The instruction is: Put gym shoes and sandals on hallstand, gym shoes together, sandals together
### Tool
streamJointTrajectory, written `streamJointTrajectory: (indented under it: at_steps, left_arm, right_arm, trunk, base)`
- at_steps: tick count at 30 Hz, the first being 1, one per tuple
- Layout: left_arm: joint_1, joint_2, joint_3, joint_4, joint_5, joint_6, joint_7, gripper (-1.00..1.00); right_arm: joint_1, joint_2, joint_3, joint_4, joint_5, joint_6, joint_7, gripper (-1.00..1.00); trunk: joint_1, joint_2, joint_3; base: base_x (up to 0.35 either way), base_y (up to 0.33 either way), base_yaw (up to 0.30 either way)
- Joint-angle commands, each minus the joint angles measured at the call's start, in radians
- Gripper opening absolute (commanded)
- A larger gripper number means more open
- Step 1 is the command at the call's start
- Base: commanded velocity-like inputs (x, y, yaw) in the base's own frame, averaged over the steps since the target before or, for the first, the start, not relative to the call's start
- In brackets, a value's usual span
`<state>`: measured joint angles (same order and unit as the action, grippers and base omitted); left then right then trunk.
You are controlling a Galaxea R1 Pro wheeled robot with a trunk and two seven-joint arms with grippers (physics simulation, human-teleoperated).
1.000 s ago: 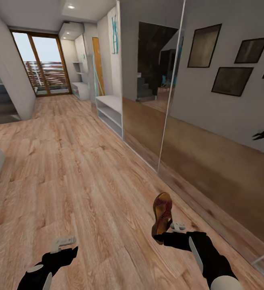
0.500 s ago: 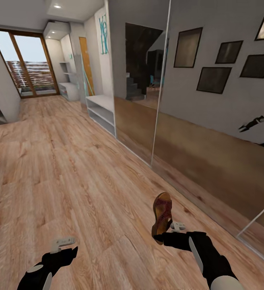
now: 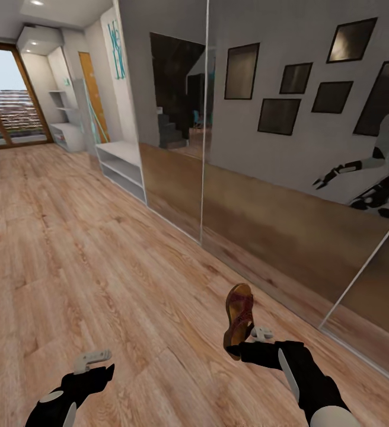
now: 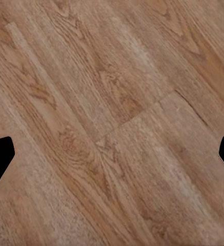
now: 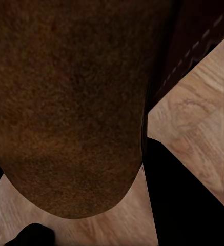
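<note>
along mirrored wall point(image 3: 289, 196): plank floor point(image 3: 88, 255), white rack point(image 3: 122, 169).

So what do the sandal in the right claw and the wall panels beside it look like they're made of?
Sandal: matte brown leather by the look, tan insole, grainy in the right wrist view. Wall panels: mirror glass, apparently; they reflect the floor and the robot.

Left gripper point(image 3: 93, 357) empty, right gripper point(image 3: 246, 343) clamped.
</note>
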<state>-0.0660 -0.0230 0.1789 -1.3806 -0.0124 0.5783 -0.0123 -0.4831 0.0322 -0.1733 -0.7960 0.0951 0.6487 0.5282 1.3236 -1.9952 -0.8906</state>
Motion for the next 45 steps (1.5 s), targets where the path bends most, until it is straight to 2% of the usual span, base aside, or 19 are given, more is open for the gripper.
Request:
streamJointTrajectory:
  at_steps: [1,45]
  left_arm:
    - [0.000,0.000,0.000,0.000,0.000,0.000,0.000,1.00]
    - [0.000,0.000,0.001,0.000,0.000,0.000,0.000,1.00]
  right_arm:
    - [0.000,0.000,0.000,0.000,-0.005,0.002,-0.002,-1.00]
    - [0.000,0.000,0.000,0.000,-0.005,0.002,-0.002,-1.00]
  trunk:
    - [0.000,0.000,0.000]
    - [0.000,0.000,0.000]
  base:
    - [0.000,0.000,-0.285]
    - [0.000,0.000,-0.285]
